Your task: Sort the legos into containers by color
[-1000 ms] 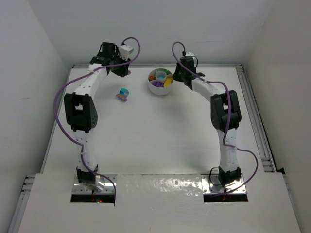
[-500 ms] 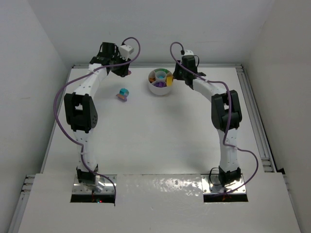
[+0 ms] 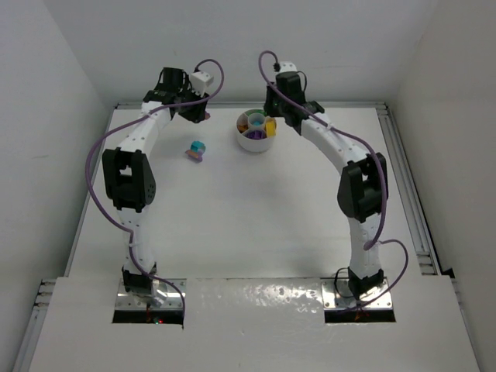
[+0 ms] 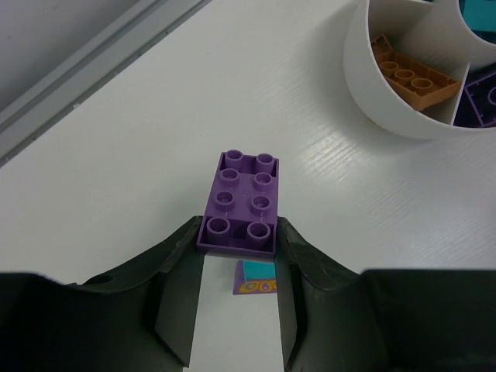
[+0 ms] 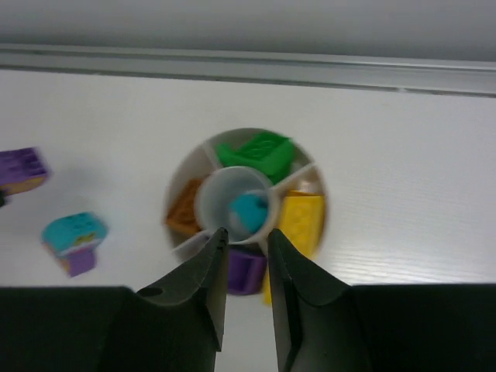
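Note:
My left gripper (image 3: 200,115) (image 4: 238,232) is shut on the near end of a purple two-by-four brick (image 4: 238,203), held well above the table left of the dish. A small teal and purple piece (image 3: 197,149) (image 4: 256,277) lies loose on the table below it. The round white dish (image 3: 256,142) (image 5: 198,149) holds a green brick (image 5: 256,151), a yellow one (image 5: 301,221), orange ones (image 4: 407,74), a purple one (image 5: 246,271), and a teal one (image 5: 249,211) in the central well. My right gripper (image 3: 271,113) (image 5: 246,236) hovers over the dish, jaws slightly apart and empty.
A raised metal rail (image 5: 248,66) runs along the table's far edge just behind the dish. White walls close in the table at the back and both sides. The dish wall (image 4: 372,85) stands right of my held brick.
My right arm has swung left and back and now hovers over the dish. The left arm, its purple brick and the loose teal piece have not moved.

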You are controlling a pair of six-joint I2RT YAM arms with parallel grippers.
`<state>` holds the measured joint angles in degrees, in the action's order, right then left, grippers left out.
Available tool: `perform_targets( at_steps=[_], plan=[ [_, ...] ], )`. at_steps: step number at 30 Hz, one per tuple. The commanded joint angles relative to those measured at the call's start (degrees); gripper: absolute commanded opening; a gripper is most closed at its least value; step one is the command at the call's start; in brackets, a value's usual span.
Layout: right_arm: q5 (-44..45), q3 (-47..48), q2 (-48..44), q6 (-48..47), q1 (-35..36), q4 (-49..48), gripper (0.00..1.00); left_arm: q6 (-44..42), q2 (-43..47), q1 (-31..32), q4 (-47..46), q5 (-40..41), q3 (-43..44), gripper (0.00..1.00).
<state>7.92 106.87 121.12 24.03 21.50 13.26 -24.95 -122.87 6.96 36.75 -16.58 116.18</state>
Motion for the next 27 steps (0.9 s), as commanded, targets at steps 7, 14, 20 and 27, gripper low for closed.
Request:
perform_targets(
  at_steps=[7,14,20,27],
  plan=[
    [4.21,10.53,4.99,5.32,6.10,13.63,0.05,1.04,2.02,-0.90,-0.02,-1.79,1.59,0.00],
    [7.54,12.41,7.29,4.80,7.33,17.07,0.15,1.22,1.67,-0.98,0.07,-2.23,1.42,0.00],
    [7.99,10.55,7.99,4.27,7.33,17.42,0.17,1.74,1.32,-0.98,-0.01,-3.99,1.24,0.00],
    [8.25,10.82,9.04,3.65,7.33,17.24,0.14,1.57,1.49,-0.98,0.43,-3.99,1.24,0.00]
  ],
)
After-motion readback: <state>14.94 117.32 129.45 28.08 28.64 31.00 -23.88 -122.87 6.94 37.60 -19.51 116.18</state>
